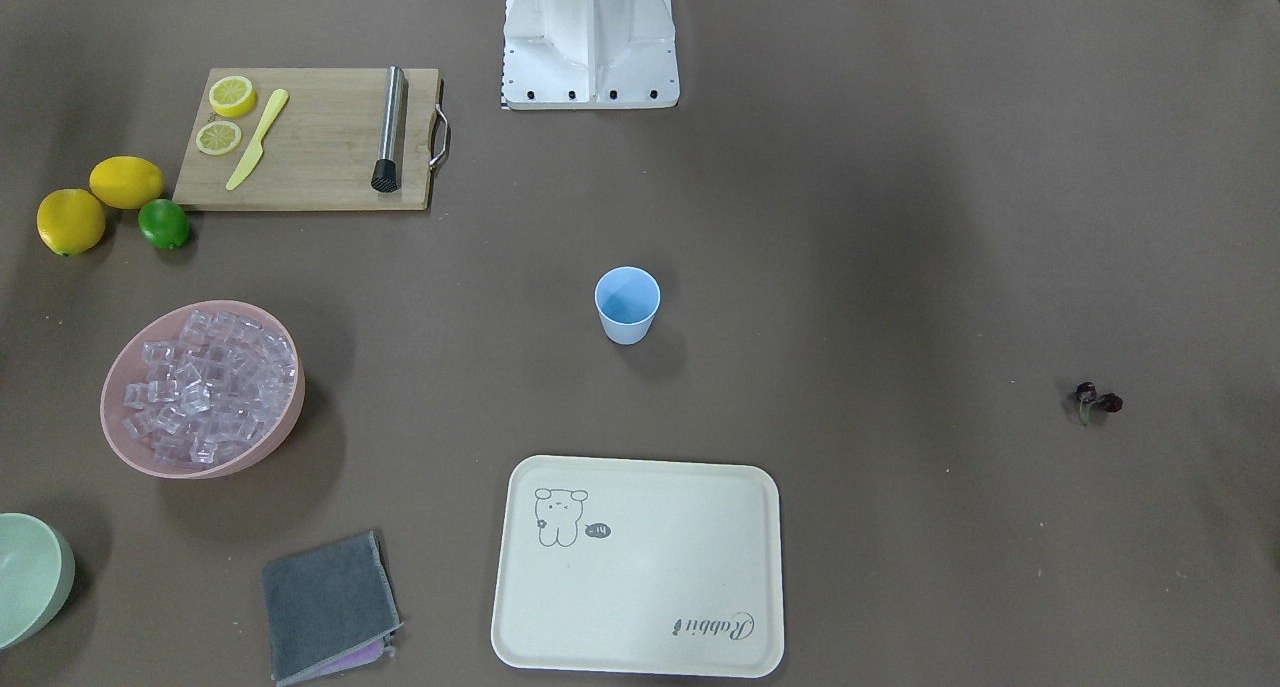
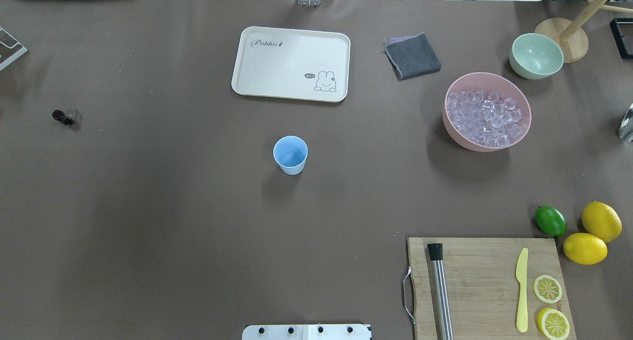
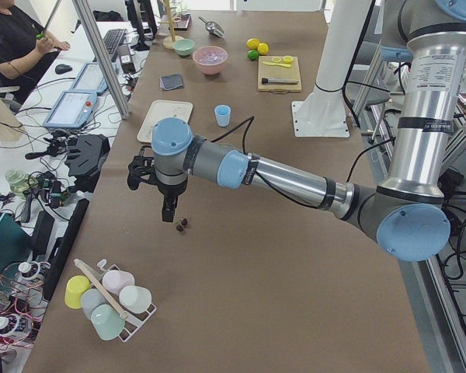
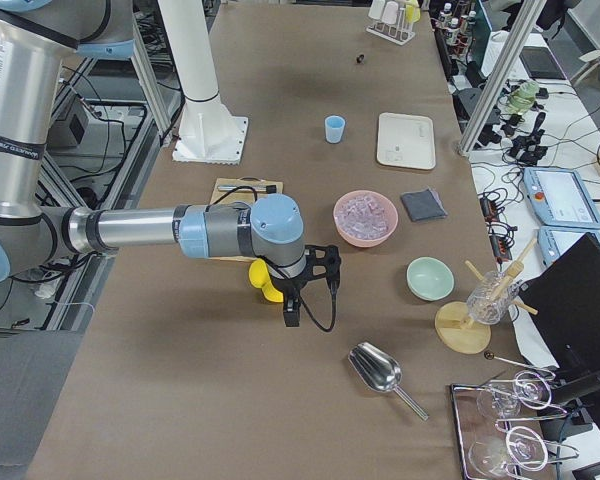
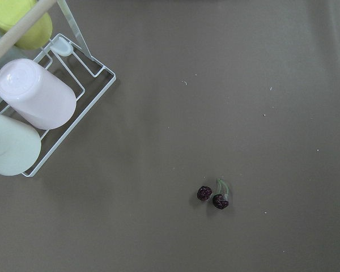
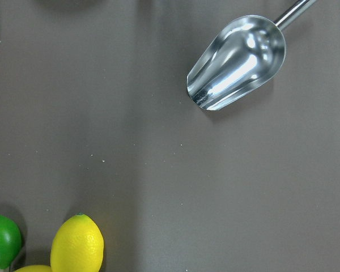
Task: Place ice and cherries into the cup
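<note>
The pale blue cup (image 2: 290,154) stands upright and empty at mid-table, also in the front view (image 1: 627,304). The ice (image 2: 485,118) fills the pink bowl (image 2: 452,132) on the robot's right. The cherries (image 2: 63,117) lie on the bare table far to the robot's left, and show in the left wrist view (image 5: 213,197). My left gripper (image 3: 168,211) hangs well above and beside the cherries (image 3: 182,224); I cannot tell if it is open. My right gripper (image 4: 292,318) hangs over the table near the lemons; I cannot tell its state.
A metal scoop (image 6: 238,62) lies near the right gripper. A cutting board (image 2: 487,285) holds a muddler, knife and lemon slices; lemons and a lime (image 2: 550,220) lie beside it. A cream tray (image 2: 292,63), grey cloth (image 2: 412,56), green bowl (image 2: 536,56) and cup rack (image 5: 34,107) stand around.
</note>
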### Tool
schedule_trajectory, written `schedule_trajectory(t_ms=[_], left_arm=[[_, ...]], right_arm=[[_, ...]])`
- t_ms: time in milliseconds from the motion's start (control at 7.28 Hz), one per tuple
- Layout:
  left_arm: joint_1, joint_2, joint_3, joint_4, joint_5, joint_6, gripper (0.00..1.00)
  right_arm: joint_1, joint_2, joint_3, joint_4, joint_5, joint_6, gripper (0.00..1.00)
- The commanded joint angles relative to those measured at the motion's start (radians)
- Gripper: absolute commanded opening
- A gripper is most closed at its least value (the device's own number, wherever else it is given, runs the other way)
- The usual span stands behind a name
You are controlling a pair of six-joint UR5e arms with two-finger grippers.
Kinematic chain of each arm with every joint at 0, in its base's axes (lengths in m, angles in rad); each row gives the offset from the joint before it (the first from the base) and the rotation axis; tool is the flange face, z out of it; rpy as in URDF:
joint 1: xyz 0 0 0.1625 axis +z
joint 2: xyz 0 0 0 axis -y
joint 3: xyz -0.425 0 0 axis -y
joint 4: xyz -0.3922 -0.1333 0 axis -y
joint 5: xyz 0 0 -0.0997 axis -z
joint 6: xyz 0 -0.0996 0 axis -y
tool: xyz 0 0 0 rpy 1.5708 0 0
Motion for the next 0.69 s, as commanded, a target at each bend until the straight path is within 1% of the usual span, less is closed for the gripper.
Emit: schedule_trajectory(t_ms=[0,412,549], left_arm=[[0.000,-0.002,0.002,0.000,0.000,0.002,0.98],[0.000,0.000,0.014,0.009,0.006,0.002,0.98],[0.000,0.000,0.033,0.011,0.005,0.011,0.98]], right_arm=[[0.000,0.000,-0.001,0.000,0.000,0.000,0.99],[0.000,0.000,-0.002,0.000,0.000,0.000,1.00],[0.000,0.000,-0.003,0.000,0.000,0.000,0.99]])
